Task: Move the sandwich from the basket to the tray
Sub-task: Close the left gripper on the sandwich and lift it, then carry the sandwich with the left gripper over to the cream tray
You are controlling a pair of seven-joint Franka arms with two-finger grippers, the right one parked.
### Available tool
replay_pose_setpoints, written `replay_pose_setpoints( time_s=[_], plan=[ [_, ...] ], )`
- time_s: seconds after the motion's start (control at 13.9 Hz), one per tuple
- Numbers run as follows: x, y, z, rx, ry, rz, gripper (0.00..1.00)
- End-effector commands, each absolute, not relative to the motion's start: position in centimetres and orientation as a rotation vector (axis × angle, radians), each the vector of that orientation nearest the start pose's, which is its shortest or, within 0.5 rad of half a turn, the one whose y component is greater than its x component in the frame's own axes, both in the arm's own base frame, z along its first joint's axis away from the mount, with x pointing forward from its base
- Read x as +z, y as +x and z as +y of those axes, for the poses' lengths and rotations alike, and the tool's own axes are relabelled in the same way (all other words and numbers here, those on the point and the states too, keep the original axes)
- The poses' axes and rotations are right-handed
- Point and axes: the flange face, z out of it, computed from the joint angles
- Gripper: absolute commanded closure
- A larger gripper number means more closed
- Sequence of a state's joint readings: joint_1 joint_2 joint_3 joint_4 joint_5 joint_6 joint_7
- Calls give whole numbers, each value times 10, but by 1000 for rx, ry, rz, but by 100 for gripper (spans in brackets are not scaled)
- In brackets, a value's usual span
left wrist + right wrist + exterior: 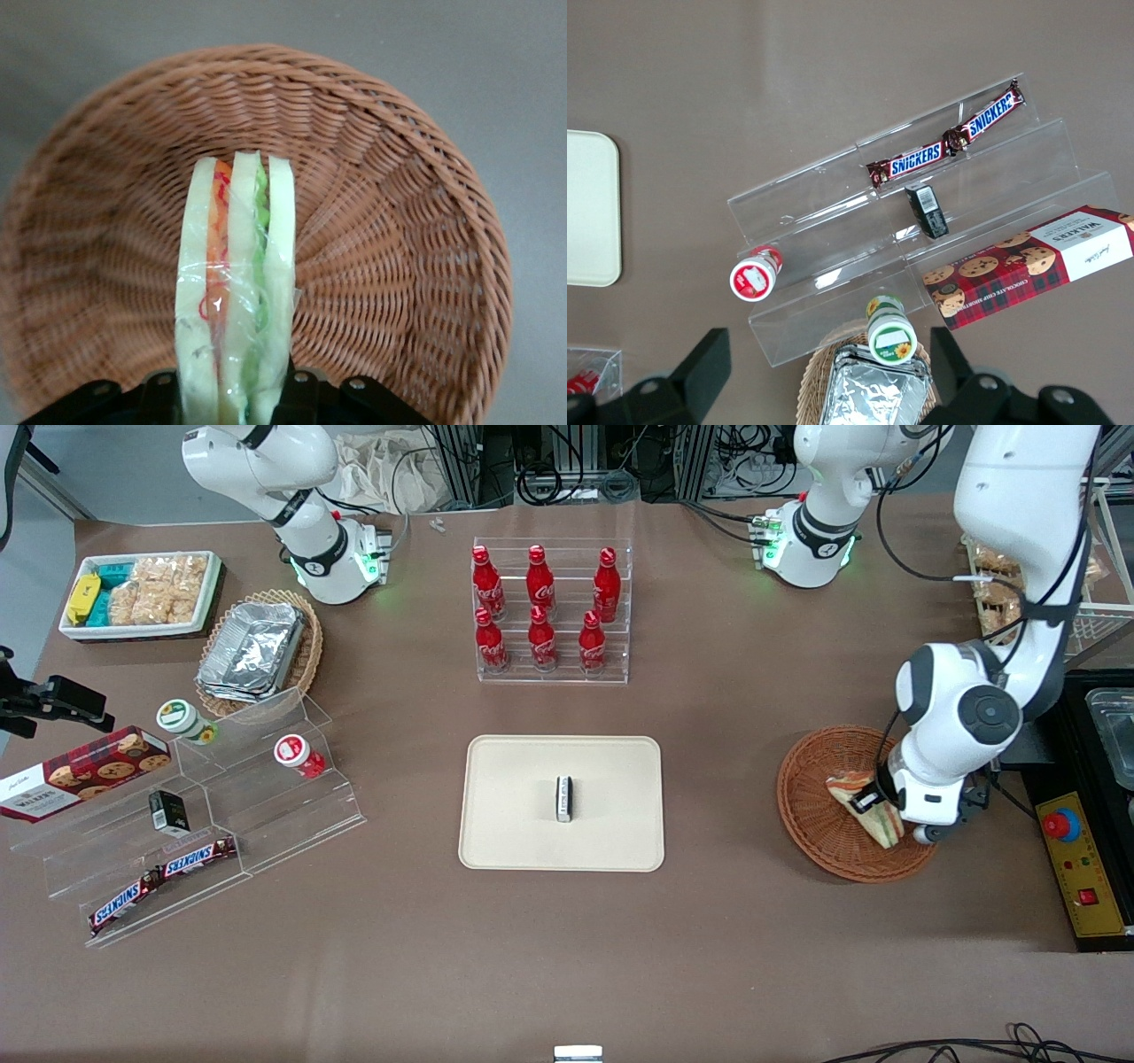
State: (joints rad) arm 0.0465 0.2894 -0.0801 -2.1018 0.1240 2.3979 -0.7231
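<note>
The sandwich (pixel 864 804) (pixel 235 283) is a plastic-wrapped wedge of pale bread with orange and green layers. My gripper (pixel 877 802) (pixel 233 398) is shut on its wide end, one black finger pressing each bread face. It hangs just above the floor of the reddish-brown wicker basket (pixel 819 815) (pixel 399 221), which stands at the working arm's end of the table. The cream tray (pixel 514 815) lies mid-table, toward the parked arm from the basket, with a small black-and-white box (pixel 563 798) on it.
A clear rack of red cola bottles (pixel 549 615) stands farther from the front camera than the tray. A control box with a red button (pixel 1076 859) lies beside the basket. At the parked arm's end stand a stepped clear display (pixel 195 815) with snacks and a foil-filled basket (pixel 257 651).
</note>
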Motion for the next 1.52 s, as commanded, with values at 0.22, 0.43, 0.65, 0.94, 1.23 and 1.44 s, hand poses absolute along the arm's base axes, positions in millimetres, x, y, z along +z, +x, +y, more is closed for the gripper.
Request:
replay_pose_setpoints(
  time_s=[0.22, 0.43, 0.65, 0.94, 1.23, 1.44],
  plan=[
    [420, 553, -97, 27, -3011, -599, 100],
    [421, 544, -183, 76, -3123, -271, 100],
    [391, 530, -259, 107, -3186, -31, 100],
    [333, 538, -326, 59, -3298, 116, 100],
    [298, 548, -358, 26, -3334, 184, 100],
    [274, 560, -364, 66, -3359, 165, 100]
  ],
)
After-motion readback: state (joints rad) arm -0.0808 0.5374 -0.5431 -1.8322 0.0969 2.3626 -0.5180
